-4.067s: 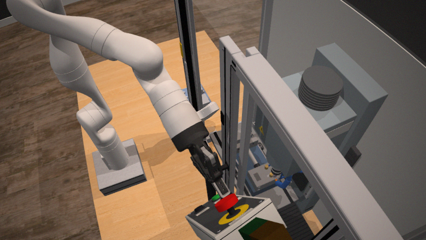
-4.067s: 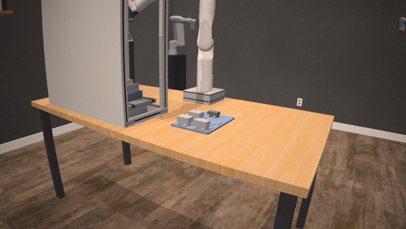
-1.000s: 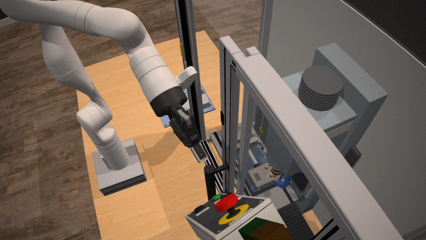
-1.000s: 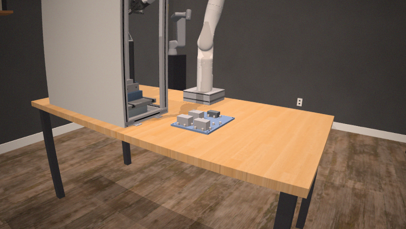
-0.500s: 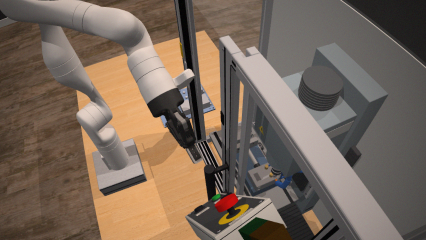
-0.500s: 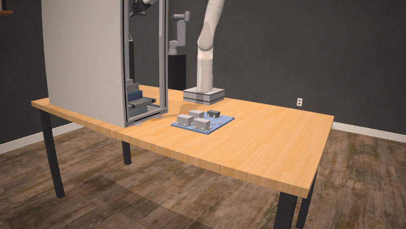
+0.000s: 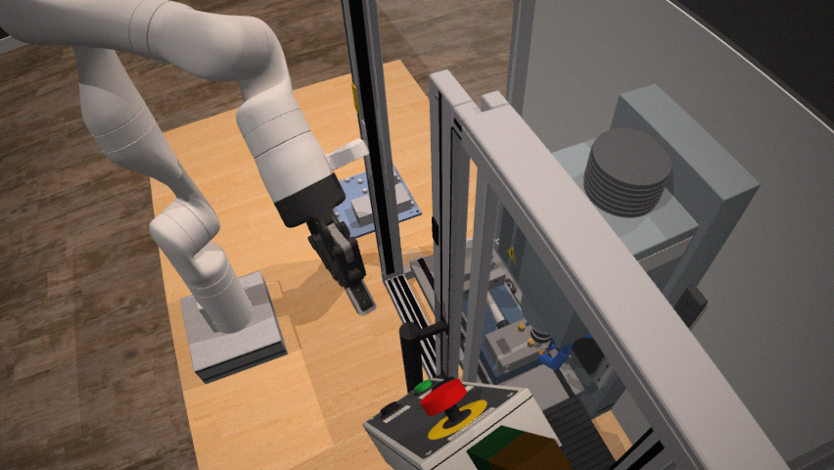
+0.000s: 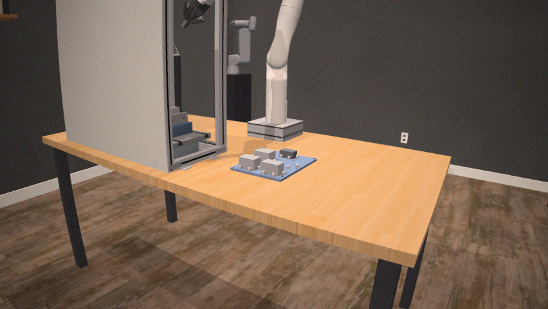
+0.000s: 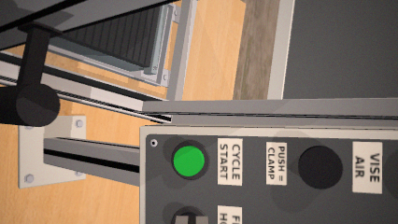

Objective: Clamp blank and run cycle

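Observation:
My gripper (image 7: 362,305) (image 8: 184,23) (image 9: 191,220) is shut and empty, in the air outside the guard, between the arm's base and the control column. The green CYCLE START button (image 7: 423,386) (image 9: 189,161) and the black VISE AIR knob (image 9: 320,167) show on the column; how far in the knob is, I cannot tell. Three light grey blanks (image 8: 249,161) (image 8: 264,154) (image 8: 272,167) and the dark setting master (image 8: 288,153) stand on the blue plate (image 8: 304,164). The vise area (image 7: 513,349) is partly hidden; I cannot tell what lies between the jaws, or whether the door is fully shut.
The black door handle (image 7: 410,356) (image 9: 38,105) stands beside the guard's frame. A red emergency stop (image 7: 443,397) rises from the column's panel. A green and brown lamp block (image 7: 516,449) shows no bright light. A guard post (image 7: 373,146) stands between the arm and the machine.

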Motion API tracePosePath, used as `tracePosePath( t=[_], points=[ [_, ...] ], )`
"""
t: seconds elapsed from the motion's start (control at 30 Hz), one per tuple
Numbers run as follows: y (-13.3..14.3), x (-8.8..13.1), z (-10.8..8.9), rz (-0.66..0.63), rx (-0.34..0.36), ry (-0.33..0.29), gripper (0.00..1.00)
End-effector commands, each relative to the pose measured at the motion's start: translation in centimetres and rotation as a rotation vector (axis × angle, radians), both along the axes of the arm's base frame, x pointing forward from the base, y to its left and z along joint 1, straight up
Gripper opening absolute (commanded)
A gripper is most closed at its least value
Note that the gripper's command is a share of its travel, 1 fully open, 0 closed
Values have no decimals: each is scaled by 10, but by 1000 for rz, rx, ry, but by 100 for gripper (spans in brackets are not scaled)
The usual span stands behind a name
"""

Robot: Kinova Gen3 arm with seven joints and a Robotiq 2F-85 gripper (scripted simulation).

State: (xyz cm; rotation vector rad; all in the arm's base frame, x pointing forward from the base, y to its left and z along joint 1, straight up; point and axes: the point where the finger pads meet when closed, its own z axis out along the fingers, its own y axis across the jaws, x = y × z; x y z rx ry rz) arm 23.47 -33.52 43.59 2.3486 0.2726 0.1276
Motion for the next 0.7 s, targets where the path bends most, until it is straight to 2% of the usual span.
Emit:
tracePosePath(
  t=[0.0, 0.03, 0.43, 0.6, 0.67],
  points=[
    [21, -12, -18, 6, 138, 37, 10],
    [28, -16, -24, 7, 182, 48, 10],
    [28, -16, -24, 7, 182, 48, 10],
    [41, -25, -36, 6, 396, 100, 10],
    [41, -25, -36, 6, 396, 100, 10]
  ],
)
